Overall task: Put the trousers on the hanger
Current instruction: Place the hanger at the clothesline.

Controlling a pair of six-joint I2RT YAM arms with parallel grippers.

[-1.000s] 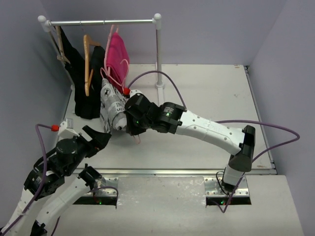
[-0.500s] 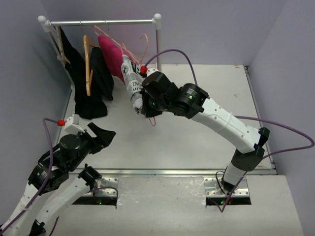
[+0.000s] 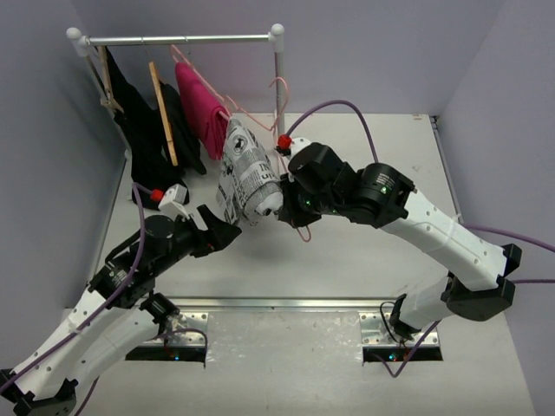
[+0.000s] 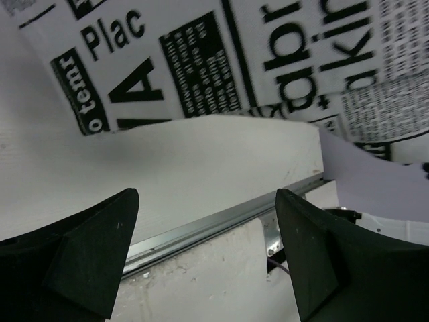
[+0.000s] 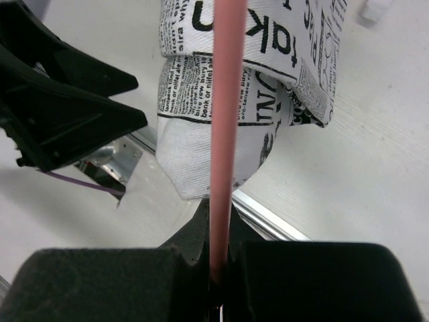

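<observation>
rack (image 3: 182,39): at the far left of the surface (image 3: 381,156), its rail carrying black garments (image 3: 143,130), wooden hangers (image 3: 165,113) and a bright pink garment (image 3: 199,108).
my left jaws (image 3: 221,234): spread wide with nothing between them, low and just to the left of the trousers; in my left wrist view (image 4: 206,198) the two black fingers (image 4: 100,248) frame bare surface, with the printed cloth above them.
the trousers (image 3: 245,173): a folded newsprint bundle hanging between my two arms, to the right of the pink garment and near it; the print fills the top of my left wrist view (image 4: 201,60) and shows in my right one (image 5: 268,67).
the hanger (image 3: 256,123): thin pink wire running from the trousers' top towards my right arm, its hook up beside the rack's right post; i cannot tell whether the hook touches it.
my right jaws (image 3: 290,208): clamped tight on the hanger's wire (image 5: 226,100), which rises from the closed jaws (image 5: 218,261) straight across the cloth.
</observation>
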